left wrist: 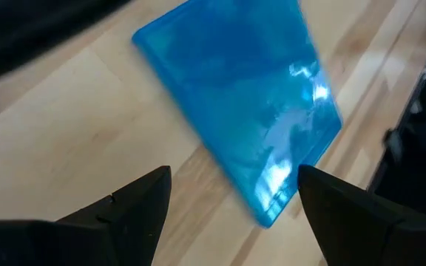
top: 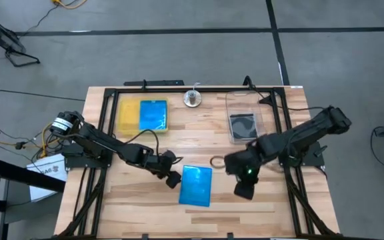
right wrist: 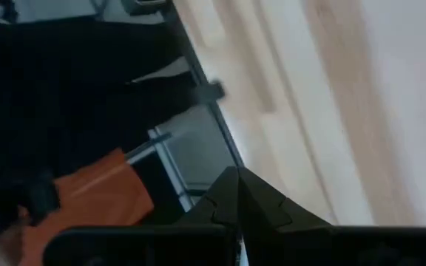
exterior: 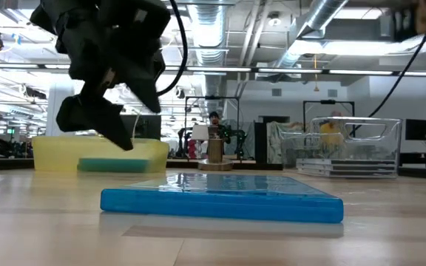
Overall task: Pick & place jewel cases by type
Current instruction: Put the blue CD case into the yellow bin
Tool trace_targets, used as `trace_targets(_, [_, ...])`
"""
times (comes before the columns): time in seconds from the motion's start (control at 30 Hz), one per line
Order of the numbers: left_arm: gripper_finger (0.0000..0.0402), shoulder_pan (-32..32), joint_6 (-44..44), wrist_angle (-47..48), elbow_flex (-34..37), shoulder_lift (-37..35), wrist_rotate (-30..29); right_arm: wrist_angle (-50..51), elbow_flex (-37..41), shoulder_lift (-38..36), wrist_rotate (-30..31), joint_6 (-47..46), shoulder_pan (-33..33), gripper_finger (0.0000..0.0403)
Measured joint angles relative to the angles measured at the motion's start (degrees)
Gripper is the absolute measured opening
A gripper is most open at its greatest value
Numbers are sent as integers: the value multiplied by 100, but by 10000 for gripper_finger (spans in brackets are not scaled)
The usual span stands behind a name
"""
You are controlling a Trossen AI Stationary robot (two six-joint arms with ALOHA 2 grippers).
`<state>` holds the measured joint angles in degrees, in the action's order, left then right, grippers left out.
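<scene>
High view — left hand (top: pixel 173 179) spread wide beside blue jewel case (top: pixel 196 185); right hand (top: pixel 243 191) closed.

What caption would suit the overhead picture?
Left claw open beside a blue jewel case on the table; another already lies in the yellow tray.

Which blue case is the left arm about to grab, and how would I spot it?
Start at the wooden table and look at its near middle. The blue case lies flat on bare wood just by the left gripper, which is open. The other blue case sits in the yellow tray.
</scene>
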<state>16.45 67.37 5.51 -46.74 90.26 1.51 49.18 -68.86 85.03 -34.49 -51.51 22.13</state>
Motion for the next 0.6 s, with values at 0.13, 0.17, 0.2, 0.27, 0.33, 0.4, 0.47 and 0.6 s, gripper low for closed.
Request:
trace_targets(0.13, [286,-4,52,-142,-7,0,-31,877,-975,-288,-7,388,-393,0])
trace_targets(0.17, [286,-4,55,-156,-22,0,-43,1094,-1260,-348,-10,424,-514,0])
trace_targets(0.2, [286,-4,54,-189,-22,0,-60,1149,-1550,-389,-11,468,-643,0])
trace_targets(0.27, [286,-3,63,-285,-22,0,-74,1377,-2060,-484,-7,496,-911,0])
trace_targets(0.33, [286,-4,73,-285,-24,0,-130,1328,-2616,-537,-10,486,-1190,0])
trace_targets(0.4, [286,-4,105,-314,-24,0,-135,1323,-3069,-619,-4,498,-1466,0])
trace_targets(0.47, [286,-4,118,-333,-24,0,-130,1089,-3515,-643,-5,502,-1717,0])
trace_targets(0.6, [286,-4,143,-365,-24,0,-42,1093,-4237,-679,12,503,-2037,0])
